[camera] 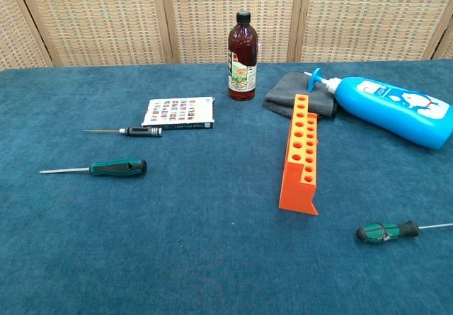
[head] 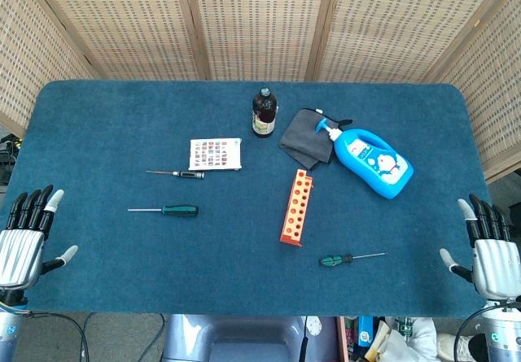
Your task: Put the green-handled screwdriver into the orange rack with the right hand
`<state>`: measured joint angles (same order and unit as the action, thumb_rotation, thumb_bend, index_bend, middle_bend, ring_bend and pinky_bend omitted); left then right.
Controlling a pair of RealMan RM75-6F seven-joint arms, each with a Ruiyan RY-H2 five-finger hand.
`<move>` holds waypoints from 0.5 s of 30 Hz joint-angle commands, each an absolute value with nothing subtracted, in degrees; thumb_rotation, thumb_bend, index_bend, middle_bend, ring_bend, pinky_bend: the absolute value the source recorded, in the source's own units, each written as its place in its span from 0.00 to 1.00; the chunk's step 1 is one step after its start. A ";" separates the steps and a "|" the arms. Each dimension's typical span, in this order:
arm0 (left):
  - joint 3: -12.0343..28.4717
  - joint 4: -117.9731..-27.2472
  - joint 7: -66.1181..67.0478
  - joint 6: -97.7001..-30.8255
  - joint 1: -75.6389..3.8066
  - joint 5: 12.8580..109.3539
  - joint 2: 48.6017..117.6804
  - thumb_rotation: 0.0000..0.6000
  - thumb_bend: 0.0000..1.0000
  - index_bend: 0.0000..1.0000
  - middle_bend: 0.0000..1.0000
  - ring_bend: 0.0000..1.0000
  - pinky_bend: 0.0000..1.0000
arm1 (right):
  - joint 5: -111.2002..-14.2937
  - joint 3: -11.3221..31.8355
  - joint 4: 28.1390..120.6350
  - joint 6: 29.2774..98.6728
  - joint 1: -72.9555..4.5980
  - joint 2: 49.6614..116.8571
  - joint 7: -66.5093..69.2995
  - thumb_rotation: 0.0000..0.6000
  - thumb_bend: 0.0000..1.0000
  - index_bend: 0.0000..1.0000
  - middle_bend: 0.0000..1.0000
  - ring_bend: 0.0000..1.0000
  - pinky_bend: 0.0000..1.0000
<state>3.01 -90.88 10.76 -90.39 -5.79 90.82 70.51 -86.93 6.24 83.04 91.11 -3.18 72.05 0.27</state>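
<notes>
At the table's near right edge, I am holding my right hand [head: 491, 248] spread and empty, the green-handled screwdriver [head: 335, 259] lying untouched near the orange rack [head: 297, 207].

Left hand [head: 26, 236] at the table's near left corner, palm down, fingers apart and extended, holding nothing, right hand [head: 488, 248] at the near right corner, likewise spread and empty

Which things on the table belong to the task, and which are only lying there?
For the task: green-handled screwdriver, orange rack, right hand.

Only lying there: second green screwdriver, small black screwdriver, brown bottle, blue spray bottle, grey cloth, card.
</notes>
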 commanded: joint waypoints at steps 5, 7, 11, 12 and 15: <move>2.82 -91.08 11.03 -90.65 -5.67 91.22 70.48 1.00 0.00 0.00 0.00 0.00 0.00 | -87.34 6.02 82.88 91.06 -3.25 72.02 0.57 1.00 0.21 0.03 0.00 0.00 0.00; 2.84 -91.11 10.88 -90.77 -5.58 91.15 70.39 1.00 0.00 0.00 0.00 0.00 0.00 | -87.50 5.91 82.92 91.07 -3.25 72.00 0.55 1.00 0.21 0.03 0.00 0.00 0.00; 2.92 -91.03 10.73 -90.55 -5.64 90.90 70.29 1.00 0.00 0.00 0.00 0.00 0.00 | -87.62 6.01 83.32 91.30 -3.24 71.80 0.49 1.00 0.21 0.03 0.00 0.00 0.00; 2.96 -91.02 10.69 -90.43 -5.69 90.82 70.26 1.00 0.00 0.00 0.00 0.00 0.00 | -87.61 6.02 83.48 91.37 -3.20 71.71 0.53 1.00 0.21 0.03 0.00 0.00 0.00; 3.03 -91.08 10.98 -90.14 -5.78 90.57 70.15 1.00 0.00 0.00 0.00 0.00 0.00 | -87.34 6.00 83.62 91.20 -3.11 71.53 0.51 1.00 0.21 0.03 0.00 0.00 0.00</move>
<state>3.02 -91.06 10.87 -90.21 -5.76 90.64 70.19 -87.39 6.00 83.61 91.25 -3.13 71.57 0.51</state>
